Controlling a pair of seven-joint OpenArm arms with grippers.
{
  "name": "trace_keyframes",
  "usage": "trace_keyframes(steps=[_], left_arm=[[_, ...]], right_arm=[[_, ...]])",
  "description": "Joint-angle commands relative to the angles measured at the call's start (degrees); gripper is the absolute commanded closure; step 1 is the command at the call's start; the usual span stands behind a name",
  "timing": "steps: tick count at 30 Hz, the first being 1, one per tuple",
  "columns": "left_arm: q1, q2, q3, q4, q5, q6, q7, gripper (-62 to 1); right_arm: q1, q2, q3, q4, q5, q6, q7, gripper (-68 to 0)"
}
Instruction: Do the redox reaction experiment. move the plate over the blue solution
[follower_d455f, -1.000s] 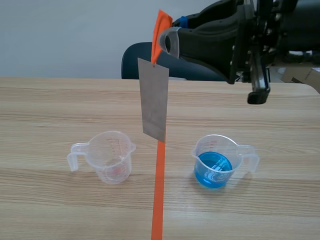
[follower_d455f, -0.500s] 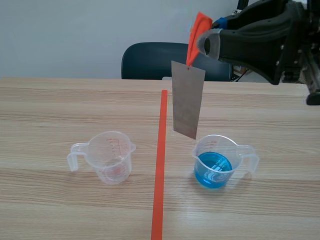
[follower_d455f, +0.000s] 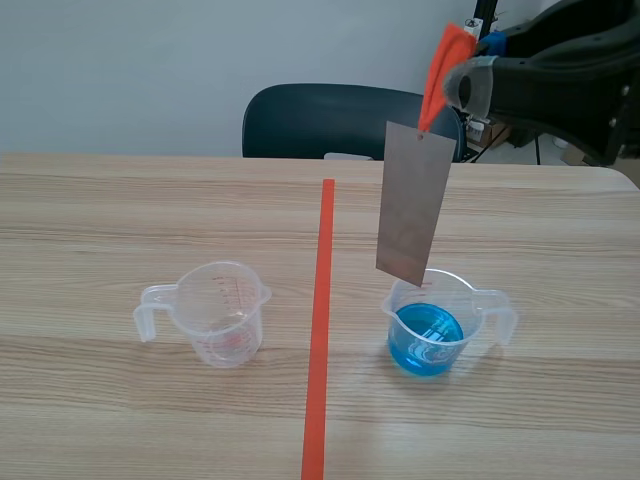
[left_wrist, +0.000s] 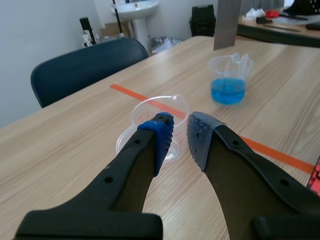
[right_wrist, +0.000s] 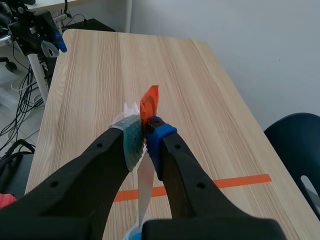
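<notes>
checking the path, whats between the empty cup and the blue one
Only bare table crossed by the orange tape line, as the scene view shows.

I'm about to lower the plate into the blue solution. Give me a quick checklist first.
1. Grip: right claw shut on orange tab: ok.
2. The metal plate hangs free above the rim: ok.
3. Plate centred over blue solution: not ok, its lower end sits at the side away from the handle.
4. The solution's measuring cup is upright: ok.
5. The empty measuring cup is out of the path: ok.
</notes>
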Motion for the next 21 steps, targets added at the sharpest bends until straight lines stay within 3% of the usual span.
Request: trace_keyframes(steps=[1, 5, 10, 21], left_arm=[[-1.6, -0.7, 1.4, 1.6, -1.2, -0.2, 1.5, -11.5], [-5.1, -2.2, 4.5, 3.1, -5.0, -2.4, 6.6, -8.9], [-10.2, -2.6, 8.8, 4.8, -7.9, -2.5, 12.0, -8.5], [-20.6, -2.6, 16.9, 5.9, -8.2, -2.5, 17.5, -8.5]], right_arm=[[0.7, 0.9, 0.1, 0.2, 0.7, 0.1, 1.3, -0.2], [0.4, 1.1, 0.1, -1.0, 0.1, 2.1, 1.4, -0.2], [0.4, 3.3, 0.1, -2.3, 0.1, 2.4, 4.7, -0.2], [0.4, 6.9, 0.1, -3.8, -1.3, 3.1, 8.7, -0.2]])
